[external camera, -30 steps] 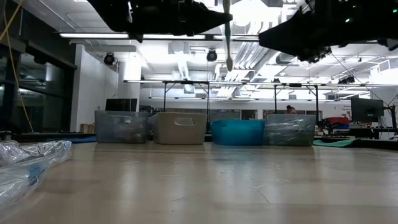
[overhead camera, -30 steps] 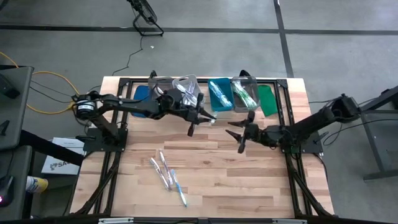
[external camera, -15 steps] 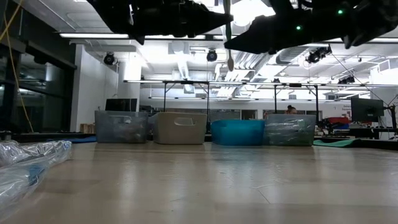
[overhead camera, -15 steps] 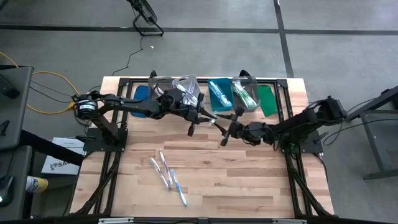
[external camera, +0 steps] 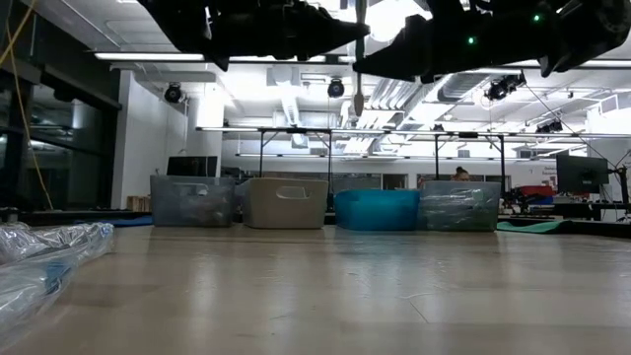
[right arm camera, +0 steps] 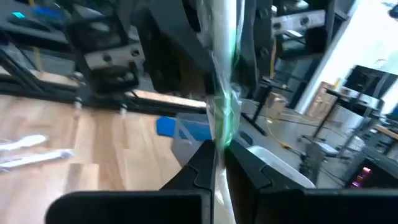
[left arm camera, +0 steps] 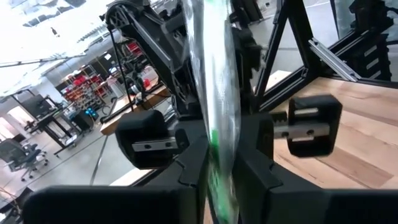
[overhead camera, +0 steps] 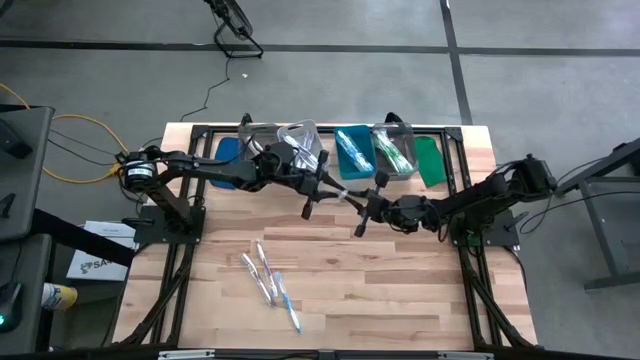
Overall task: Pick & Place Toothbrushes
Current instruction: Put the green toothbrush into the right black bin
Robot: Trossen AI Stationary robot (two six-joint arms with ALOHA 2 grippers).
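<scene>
High view: both arms meet above mid-table, a wrapped toothbrush (overhead camera: 347, 195) spanning between the left gripper (overhead camera: 322, 193) and right gripper (overhead camera: 368, 205). Loose toothbrushes (overhead camera: 268, 277) lie on the table (overhead camera: 400, 290) nearer the front, well apart from the grippers. Four bins (overhead camera: 340, 150) in a row along the far edge, some with brushes inside.

Low view: toothbrush (external camera: 360, 59) hangs upright in the air between the two dark grippers, above the bins (external camera: 286, 202).

Left wrist view: toothbrush (left arm camera: 214, 106) in clear wrap with green accent runs between the left fingers (left arm camera: 155, 143); whether they pinch it or stand just off it, cannot tell.

Right wrist view: right fingers (right arm camera: 245, 165) together, clamped on the toothbrush (right arm camera: 222, 93); left gripper right behind it.
</scene>
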